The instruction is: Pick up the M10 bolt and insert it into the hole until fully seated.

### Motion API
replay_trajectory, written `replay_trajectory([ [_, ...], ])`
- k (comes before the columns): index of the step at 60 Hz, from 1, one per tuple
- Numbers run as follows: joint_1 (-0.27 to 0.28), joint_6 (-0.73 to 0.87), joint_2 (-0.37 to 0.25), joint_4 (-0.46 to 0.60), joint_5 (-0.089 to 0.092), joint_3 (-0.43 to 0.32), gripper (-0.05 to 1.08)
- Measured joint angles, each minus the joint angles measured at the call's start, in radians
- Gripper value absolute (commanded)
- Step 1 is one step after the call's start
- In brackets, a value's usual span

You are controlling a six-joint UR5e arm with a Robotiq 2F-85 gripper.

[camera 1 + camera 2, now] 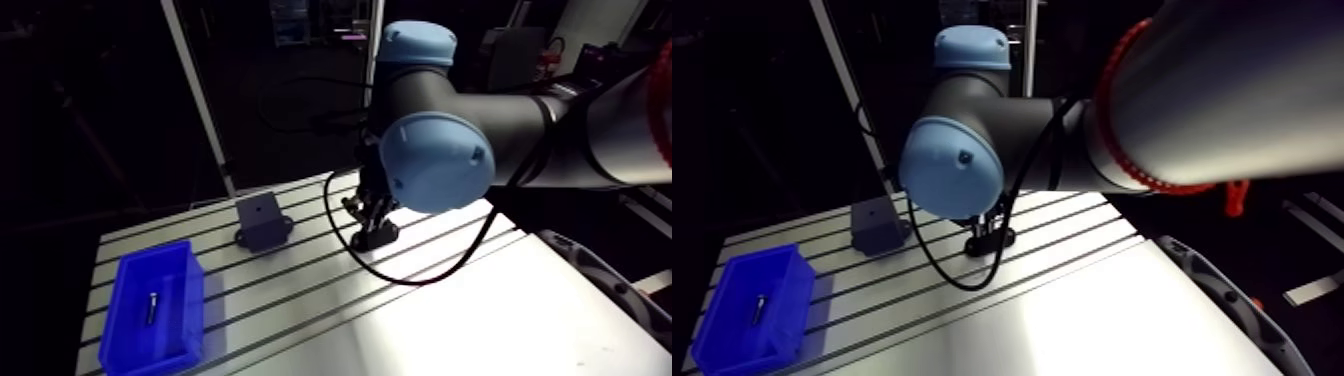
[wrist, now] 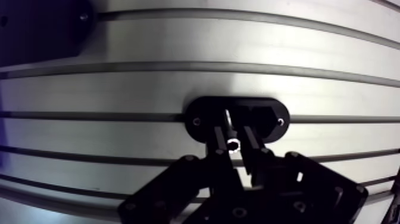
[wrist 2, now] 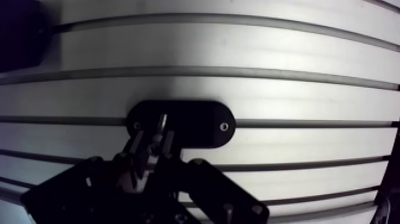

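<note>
1. Arm view: the gripper (image 1: pixel 370 218) hangs low over a black oval plate (image 1: pixel 390 236). A blue bin (image 1: pixel 150 250), well apart, holds a spare bolt (image 1: pixel 150 306).
2. Wrist view: the fingers (image 2: pixel 217 149) are open around the bolt (image 2: pixel 233 145), above the plate's middle. The hole is hidden. Best to keep the bolt upright and press it down slowly.

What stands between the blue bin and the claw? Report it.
In the arm view, a dark flanged block stands between the blue bin and the claw.
</note>
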Motion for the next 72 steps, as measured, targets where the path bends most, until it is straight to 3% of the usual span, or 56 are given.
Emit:
replay_trajectory([
  [28, -0.001, 0.000, -0.008, 0.002, -0.001, -0.008, 0.94],
  [49, 0.003, 0.002, -0.051, 0.029, 0.004, -0.044, 1.08],
  [58, 0.003, 0.029, -0.066, 0.115, 0.003, -0.095, 1.08],
  [72, 0.027, 0.110, -0.068, 0.341, -0.003, -0.233, 1.08],
])
